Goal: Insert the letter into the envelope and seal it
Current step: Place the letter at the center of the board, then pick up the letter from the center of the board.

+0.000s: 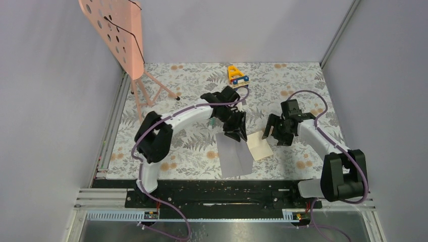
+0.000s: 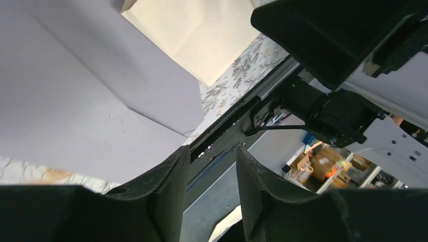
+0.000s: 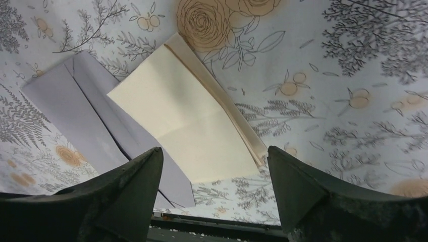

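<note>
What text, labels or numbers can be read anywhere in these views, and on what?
"A": the yellow toy at the table's far edge seems shaped like that letter; too small to be sure.
Envelope: plain, no writing visible.
Tan letter sheet: blank on the side that shows.
Cardboard boxes beyond the table, left wrist view: any labels are too blurred to read.

Only readable sign: what looks like a capital A on the small yellow block (image 1: 236,74) at far edge of table (image 1: 303,85). Envelope (image 1: 233,154) face plain. Background cardboard boxes (image 2: 323,164), left wrist view: labels too blurry to read.
</note>
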Robot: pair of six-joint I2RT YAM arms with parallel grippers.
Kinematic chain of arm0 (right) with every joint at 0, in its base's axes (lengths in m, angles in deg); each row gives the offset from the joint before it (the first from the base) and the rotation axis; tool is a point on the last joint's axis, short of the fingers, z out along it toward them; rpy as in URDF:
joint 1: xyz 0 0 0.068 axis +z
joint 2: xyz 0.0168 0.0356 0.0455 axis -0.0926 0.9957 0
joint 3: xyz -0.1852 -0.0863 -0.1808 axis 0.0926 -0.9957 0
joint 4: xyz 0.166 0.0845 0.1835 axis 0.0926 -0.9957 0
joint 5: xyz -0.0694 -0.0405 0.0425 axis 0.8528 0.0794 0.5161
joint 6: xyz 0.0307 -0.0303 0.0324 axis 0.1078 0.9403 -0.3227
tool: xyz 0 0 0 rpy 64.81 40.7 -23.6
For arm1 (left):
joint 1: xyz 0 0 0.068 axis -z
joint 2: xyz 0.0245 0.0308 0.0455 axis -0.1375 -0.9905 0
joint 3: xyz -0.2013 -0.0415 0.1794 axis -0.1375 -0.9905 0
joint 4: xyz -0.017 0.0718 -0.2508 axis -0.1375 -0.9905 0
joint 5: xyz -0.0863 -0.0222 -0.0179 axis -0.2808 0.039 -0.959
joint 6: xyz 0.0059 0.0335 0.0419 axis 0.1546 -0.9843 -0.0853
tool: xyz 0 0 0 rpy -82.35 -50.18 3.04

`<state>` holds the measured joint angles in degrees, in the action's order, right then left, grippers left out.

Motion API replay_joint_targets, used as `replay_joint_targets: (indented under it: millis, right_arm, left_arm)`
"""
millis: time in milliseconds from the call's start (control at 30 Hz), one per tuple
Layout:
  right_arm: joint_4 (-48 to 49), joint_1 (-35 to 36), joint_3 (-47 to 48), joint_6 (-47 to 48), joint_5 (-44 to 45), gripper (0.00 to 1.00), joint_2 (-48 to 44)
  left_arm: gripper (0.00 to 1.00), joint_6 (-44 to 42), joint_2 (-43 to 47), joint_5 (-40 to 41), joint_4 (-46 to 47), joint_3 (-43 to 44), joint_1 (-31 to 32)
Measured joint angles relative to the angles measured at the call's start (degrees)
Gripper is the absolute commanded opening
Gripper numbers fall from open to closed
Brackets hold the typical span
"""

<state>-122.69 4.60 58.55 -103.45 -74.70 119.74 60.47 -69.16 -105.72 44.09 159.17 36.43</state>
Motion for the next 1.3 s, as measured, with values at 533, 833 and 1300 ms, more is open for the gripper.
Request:
replay_joint_targets:
  millis: [533, 833, 1300]
  right_arm:
    - [16.5, -6.56, -4.17, -0.9, -13.7, 0.84, 10.88]
    - [22.36, -6.71, -6.71, -4.85, -22.18, 0.77, 12.17]
    - [26.45, -6.82, -16.31, -9.75, -27.36, 0.65, 7.98]
  left_arm:
    - [0.37, 6.99, -16.98, -5.62, 4.87, 5.7, 1.09]
    - [0.37, 7.82, -21.18, -5.53, 4.04, 11.47, 1.05]
    - [0.37, 8.0, -24.7, -6.49, 3.78, 14.25, -0.39]
